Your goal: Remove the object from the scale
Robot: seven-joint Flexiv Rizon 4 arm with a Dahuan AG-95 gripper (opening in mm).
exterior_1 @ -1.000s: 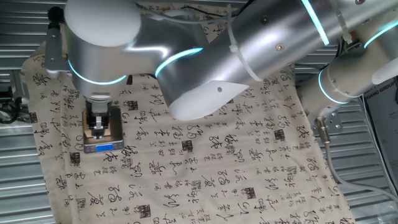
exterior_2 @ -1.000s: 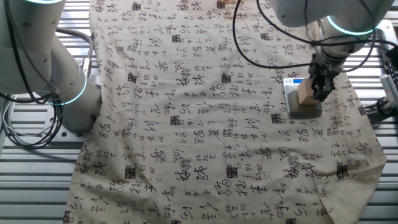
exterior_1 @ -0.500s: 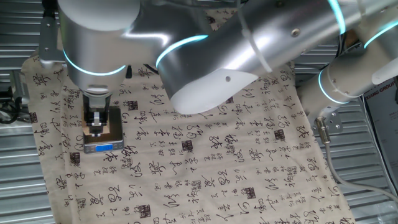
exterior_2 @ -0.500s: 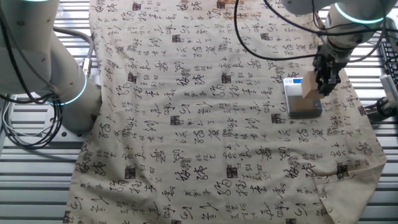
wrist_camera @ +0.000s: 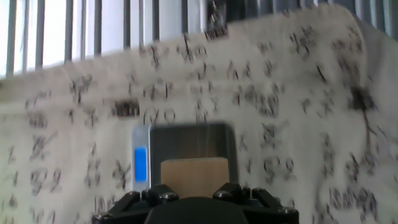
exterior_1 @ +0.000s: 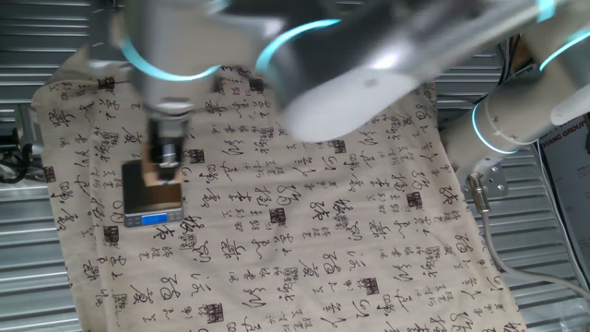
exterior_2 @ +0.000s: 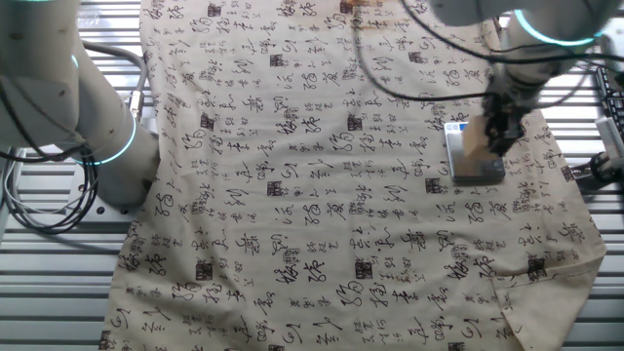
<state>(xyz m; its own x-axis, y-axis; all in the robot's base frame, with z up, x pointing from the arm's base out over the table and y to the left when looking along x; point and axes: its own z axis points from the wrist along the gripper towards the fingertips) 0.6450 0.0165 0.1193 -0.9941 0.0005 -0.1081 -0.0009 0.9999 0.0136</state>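
Observation:
The scale (exterior_1: 152,218) lies on the printed cloth at the left, its blue display facing the front. In the other fixed view it (exterior_2: 478,171) lies at the right. My gripper (exterior_2: 497,139) is shut on the tan wooden block (exterior_2: 475,144) and holds it just over the scale. In the hand view the block (wrist_camera: 194,173) sits between my fingers, above the dark platform (wrist_camera: 186,140), with the blue display (wrist_camera: 141,163) at the left. In the blurred fixed view my gripper (exterior_1: 166,166) hangs over the scale's far right part.
A beige cloth with black calligraphy (exterior_2: 312,175) covers the slatted metal table (exterior_1: 37,295). My own arm's base (exterior_2: 107,146) stands at the cloth's right edge. Black cables (exterior_2: 409,88) hang over the cloth near the scale.
My gripper has risen from the scale with the block in it and shifted a little sideways. The arm is blurred by motion now. The scale has stayed in place.

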